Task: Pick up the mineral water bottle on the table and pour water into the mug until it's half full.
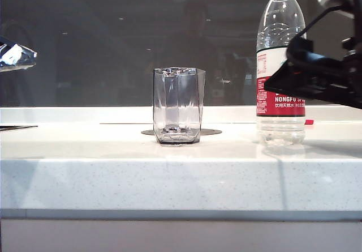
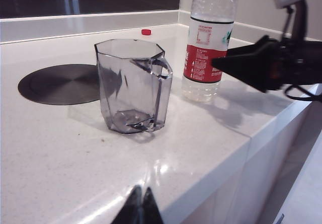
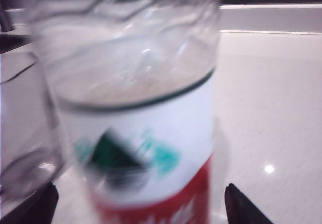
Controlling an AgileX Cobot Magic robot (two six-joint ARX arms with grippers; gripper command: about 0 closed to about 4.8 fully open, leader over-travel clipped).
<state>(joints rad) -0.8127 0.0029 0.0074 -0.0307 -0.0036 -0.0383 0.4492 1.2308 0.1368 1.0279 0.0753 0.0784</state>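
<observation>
Right gripper (image 3: pixel 138 204): black fingers (image 3: pixel 244 209) spread wide apart, one tip on each side of the mineral water bottle (image 3: pixel 146 148), at the height of its red-and-white label, nothing clamped; contact with the plastic not readable through the blur. Same gripper (image 1: pixel 277 82) seen from the front as a dark wedge reaching in from the right edge, level with the label. From the left wrist, again a black shape (image 2: pixel 236 65) beside the bottle (image 2: pixel 209 38).

Left gripper (image 2: pixel 139 206): only two dark finger tips visible, pressed close together, held in the air above the height of the worktop (image 2: pixel 65 163), well apart from everything on it.

Bottle (image 1: pixel 280 65) upright on the white speckled worktop (image 1: pixel 169 178), right of centre, no cap on its neck, water low inside. Small red cap (image 2: pixel 146 31) lying farther back on the surface. Mug (image 1: pixel 178 105), grey-tinted faceted glass, upright and empty, left of the bottle and apart from it, handle (image 2: pixel 161 73) turned toward the bottle. Dark round disc (image 2: pixel 60 83) set flat in the surface just behind the mug (image 2: pixel 131 85).
</observation>
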